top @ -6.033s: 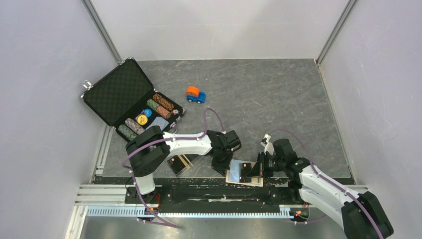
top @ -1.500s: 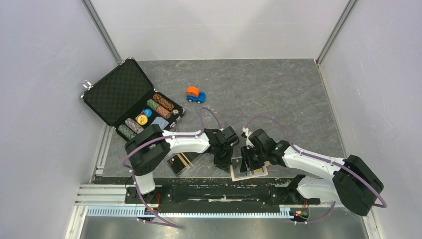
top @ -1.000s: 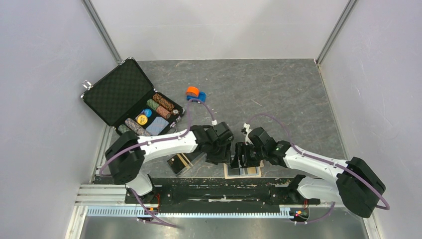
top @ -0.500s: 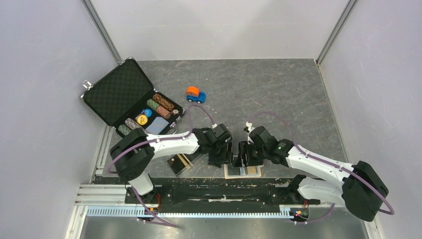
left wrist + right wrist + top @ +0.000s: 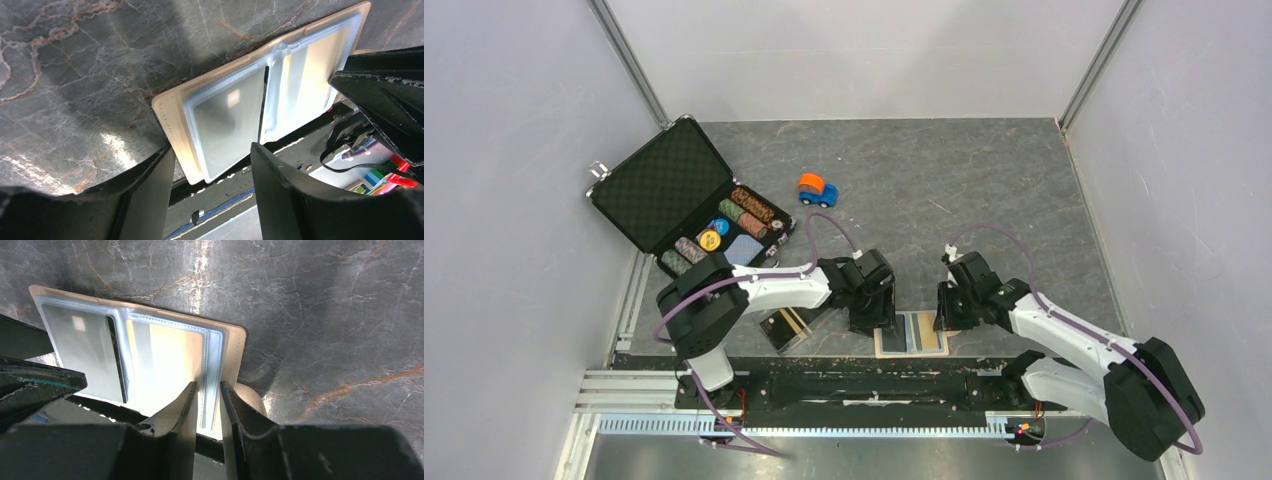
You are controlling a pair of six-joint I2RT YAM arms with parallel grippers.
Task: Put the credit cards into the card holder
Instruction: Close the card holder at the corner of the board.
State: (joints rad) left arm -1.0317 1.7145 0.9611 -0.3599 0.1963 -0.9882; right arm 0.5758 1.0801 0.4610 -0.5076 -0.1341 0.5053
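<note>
The beige card holder lies open and flat at the table's near edge, its clear sleeves facing up. A dark grey credit card sits in its left sleeve. My left gripper stands open over the holder's left edge, touching nothing. My right gripper is at the holder's right edge. Its jaws are narrowed to a thin gap, with the sleeve's edge in line with that gap. A black and gold card lies in the clear box.
A clear plastic box sits left of the left gripper. An open black chip case holding chips and a blue deck is at the back left. A small orange and blue toy car stands mid-table. The metal rail borders the near edge.
My right gripper has drawn back to the right, off the holder's middle to its right edge, and its jaws have narrowed. The left gripper has barely moved. The holder's inside now shows.
</note>
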